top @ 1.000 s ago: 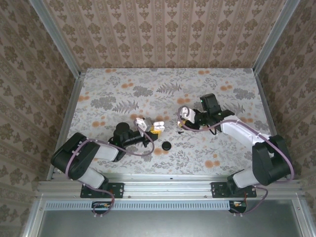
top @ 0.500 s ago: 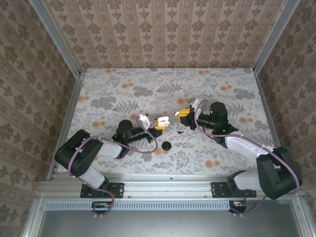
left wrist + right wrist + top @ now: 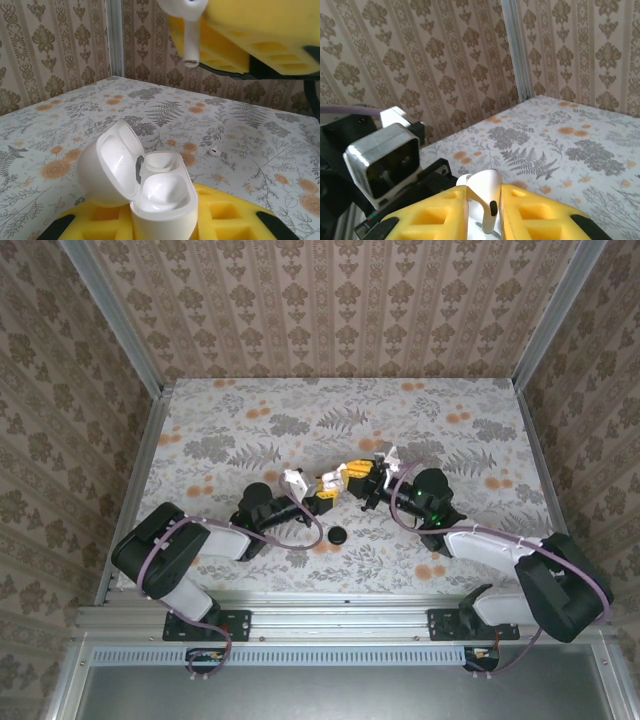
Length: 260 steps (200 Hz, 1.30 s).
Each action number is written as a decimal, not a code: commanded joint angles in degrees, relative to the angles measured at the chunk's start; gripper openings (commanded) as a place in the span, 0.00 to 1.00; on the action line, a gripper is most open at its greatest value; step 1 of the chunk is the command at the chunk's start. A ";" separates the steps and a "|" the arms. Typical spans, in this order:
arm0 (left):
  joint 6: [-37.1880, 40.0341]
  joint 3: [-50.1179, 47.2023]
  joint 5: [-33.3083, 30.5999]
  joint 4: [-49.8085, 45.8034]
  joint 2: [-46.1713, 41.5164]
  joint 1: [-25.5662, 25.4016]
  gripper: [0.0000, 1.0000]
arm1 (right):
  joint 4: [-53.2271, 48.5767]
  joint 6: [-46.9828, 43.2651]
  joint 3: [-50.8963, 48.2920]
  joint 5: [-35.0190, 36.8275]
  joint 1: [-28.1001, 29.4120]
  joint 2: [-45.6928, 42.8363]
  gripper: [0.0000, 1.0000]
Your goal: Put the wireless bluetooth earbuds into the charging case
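Left gripper: yellow foam pads clamped on the small white glossy plastic charging case, whose lid stands open.
Right gripper: pads pinching one white glossy plastic earbud, stem down, above the open case.
Second white earbud: lying on the floral-patterned table, beyond the case.
Black round disc: on the table, near both grippers.

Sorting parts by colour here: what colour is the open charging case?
The charging case is glossy white, clearest in the left wrist view.
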 commanded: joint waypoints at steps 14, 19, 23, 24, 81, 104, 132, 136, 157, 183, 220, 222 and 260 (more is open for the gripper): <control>-0.47 0.90 -0.95 2.72 -1.89 -0.66 0.13 | 9.43 4.98 -0.90 5.35 1.76 3.36 0.22; -0.41 0.95 -0.92 2.71 -2.02 -0.66 0.13 | 10.51 5.46 -0.98 5.71 1.95 3.90 0.22; -0.38 0.95 -0.89 2.75 -2.07 -0.67 0.13 | 11.34 5.89 -1.11 5.86 2.08 4.38 0.22; -0.37 0.95 -0.88 2.75 -2.12 -0.67 0.13 | 11.57 6.02 -1.12 5.92 2.11 4.48 0.22; -0.03 0.77 -0.60 2.76 -3.55 -0.74 0.13 | 17.03 8.35 -0.94 7.90 4.41 9.72 0.22; 0.14 0.68 -0.70 2.71 -3.77 -0.75 0.13 | 18.03 8.80 -0.78 8.43 5.15 10.90 0.22; 0.12 0.68 -0.79 2.76 -3.89 -0.71 0.13 | 18.28 9.15 -0.40 8.57 6.13 11.48 0.22; 0.15 0.64 -0.88 2.70 -3.86 -0.75 0.13 | 18.23 9.19 -0.41 8.60 6.22 11.52 0.22; 0.21 0.51 -1.22 2.77 -4.11 -0.73 0.13 | 18.31 9.40 -0.85 8.95 6.59 11.48 0.22; 0.16 0.60 -1.22 2.76 -4.21 -0.75 0.13 | 18.31 9.65 -1.11 8.96 6.88 11.41 0.22; 0.25 0.51 -1.39 2.75 -4.33 -0.72 0.13 | 18.26 10.06 -1.68 8.78 7.18 11.18 0.22; 0.25 0.51 -1.44 2.76 -4.40 -0.74 0.13 | 18.23 10.07 -1.72 8.72 7.22 11.18 0.22; 0.42 0.42 -1.66 2.67 -4.81 -0.69 0.13 | 18.05 10.62 -2.51 8.60 7.56 11.18 0.22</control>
